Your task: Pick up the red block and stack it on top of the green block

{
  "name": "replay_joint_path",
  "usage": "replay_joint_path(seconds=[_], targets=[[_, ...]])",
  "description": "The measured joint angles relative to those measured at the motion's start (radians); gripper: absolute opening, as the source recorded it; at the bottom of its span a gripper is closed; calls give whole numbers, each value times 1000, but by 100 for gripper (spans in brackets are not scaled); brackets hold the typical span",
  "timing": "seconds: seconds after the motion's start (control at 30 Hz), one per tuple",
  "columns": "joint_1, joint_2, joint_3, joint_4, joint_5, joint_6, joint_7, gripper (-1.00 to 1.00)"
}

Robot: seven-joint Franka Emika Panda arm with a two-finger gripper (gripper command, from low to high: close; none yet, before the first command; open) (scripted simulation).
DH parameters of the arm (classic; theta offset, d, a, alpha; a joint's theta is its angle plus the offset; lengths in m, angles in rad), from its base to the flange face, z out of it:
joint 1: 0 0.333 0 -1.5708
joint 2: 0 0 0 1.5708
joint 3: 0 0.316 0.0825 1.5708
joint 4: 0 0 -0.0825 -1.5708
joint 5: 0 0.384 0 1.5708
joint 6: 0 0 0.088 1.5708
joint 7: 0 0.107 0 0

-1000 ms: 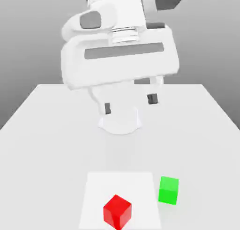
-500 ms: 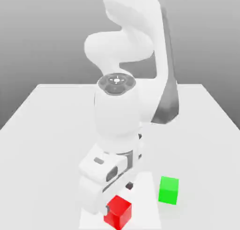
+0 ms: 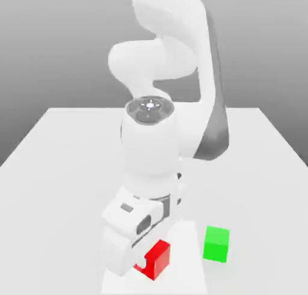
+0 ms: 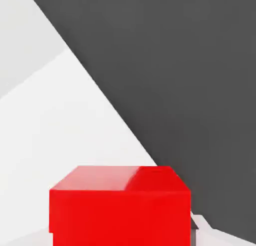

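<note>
In the exterior view, the arm (image 3: 150, 143) reaches down over the table (image 3: 258, 173), its uppermost part cut off by the frame, and the gripper (image 3: 153, 258) is closed on the red block (image 3: 158, 261). The block is over the white square (image 3: 187, 267), towards the near edge of the view; whether its underside touches the square is hard to make out. The hand (image 3: 126, 231) stands tilted across the block's side nearer the exterior view's left, and a pale fingertip (image 3: 141, 264) covers part of its lower corner there. The other fingertip is hidden, and the hand and arm also cover much of the white square's left part and far edge. The green block (image 3: 216, 244) sits on the table just beside the white square, towards the exterior view's right, apart from the red block and fully in sight. In the hand view, the red block shows two faces, one split between a paler and a deeper red; the other face is cut off by the frame. Pale pieces flank it, partly cut off too, with a narrow grey strip against one side. Behind lie a white surface and a broad dark grey area (image 4: 185, 89) with a straight slanting edge; what that dark area belongs to, I cannot tell.
</note>
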Motion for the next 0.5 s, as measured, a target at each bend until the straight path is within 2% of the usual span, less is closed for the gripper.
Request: replay_joint_path(seconds=[0.2, 0.27, 0.37, 0.4, 0.5], targets=[[188, -174, 94, -145, -80, -21, -123, -100], [252, -143, 85, -157, -73, 23, -146, -100], [218, -50, 68, -156, -35, 114, -179, -100], [212, -16, 73, -156, -22, 147, -188, 100], [212, -16, 73, -156, -22, 147, -188, 100]])
